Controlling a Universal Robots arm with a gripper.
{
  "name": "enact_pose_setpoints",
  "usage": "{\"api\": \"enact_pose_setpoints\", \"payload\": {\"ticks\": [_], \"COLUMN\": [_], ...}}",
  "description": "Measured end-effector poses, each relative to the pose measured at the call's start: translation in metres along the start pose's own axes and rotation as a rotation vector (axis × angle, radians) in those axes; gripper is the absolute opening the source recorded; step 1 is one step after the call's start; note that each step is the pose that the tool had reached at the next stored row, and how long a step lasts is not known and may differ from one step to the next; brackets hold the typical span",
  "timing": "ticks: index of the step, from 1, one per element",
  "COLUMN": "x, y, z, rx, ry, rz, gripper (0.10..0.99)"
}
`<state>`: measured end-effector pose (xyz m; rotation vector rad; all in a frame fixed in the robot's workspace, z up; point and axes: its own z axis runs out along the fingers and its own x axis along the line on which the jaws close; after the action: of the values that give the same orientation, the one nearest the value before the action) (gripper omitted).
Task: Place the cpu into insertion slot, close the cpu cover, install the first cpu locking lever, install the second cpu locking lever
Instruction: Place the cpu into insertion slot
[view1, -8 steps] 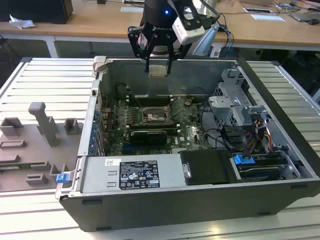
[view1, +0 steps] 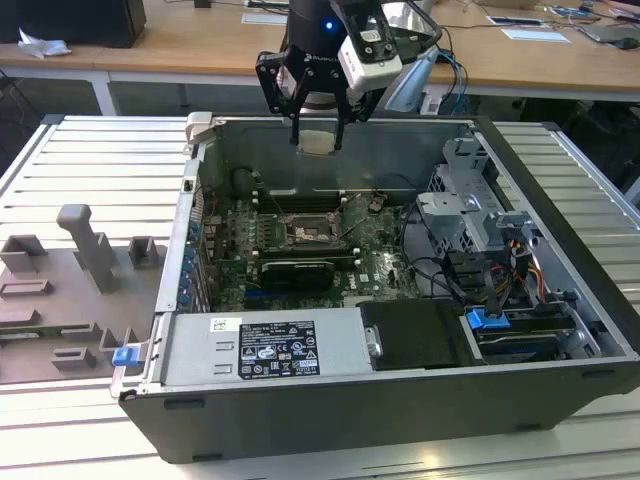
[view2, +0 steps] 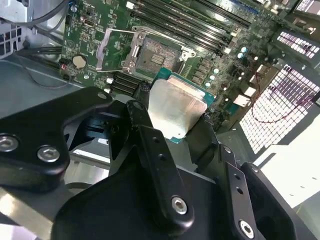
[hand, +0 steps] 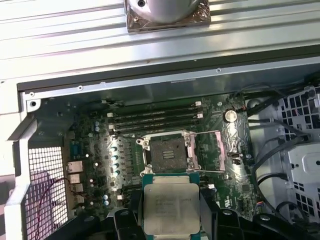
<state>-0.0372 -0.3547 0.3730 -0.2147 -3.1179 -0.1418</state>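
Note:
My gripper hangs above the board of the open computer case, shut on the cpu. Its pale silver top faces both wrist cameras, and black fingers press it from two sides. The cpu sits in front of the insertion slot, well above the green board. That slot is a dark square with a silver rim and nothing in it. The cpu cover is swung open and lies flat beside the slot, also visible as a silver frame.
The case's metal walls surround the board. A power supply lies along the near side, a drive cage and cables at the exterior view's right. Long black memory slots run beside the socket. Grey fixtures stand outside on the exterior view's left.

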Motion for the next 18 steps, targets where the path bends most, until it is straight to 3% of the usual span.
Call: {"api": "enact_pose_setpoints", "payload": {"ticks": [4, 8, 12, 18], "x": [0.0000, 0.0000, 0.0000, -0.0001], "y": [-0.0003, -0.0003, -0.0004, -0.0005], "z": [0.0029, 0.0031, 0.0039, 0.0043], "rx": [0.002, 0.001, -0.001, -0.001], "ry": [-0.0011, -0.0059, -0.0174, -0.0243], "rz": [0.011, 0.064, 0.194, 0.269], "gripper": [0.541, 0.541, 0.541, 0.541]}}
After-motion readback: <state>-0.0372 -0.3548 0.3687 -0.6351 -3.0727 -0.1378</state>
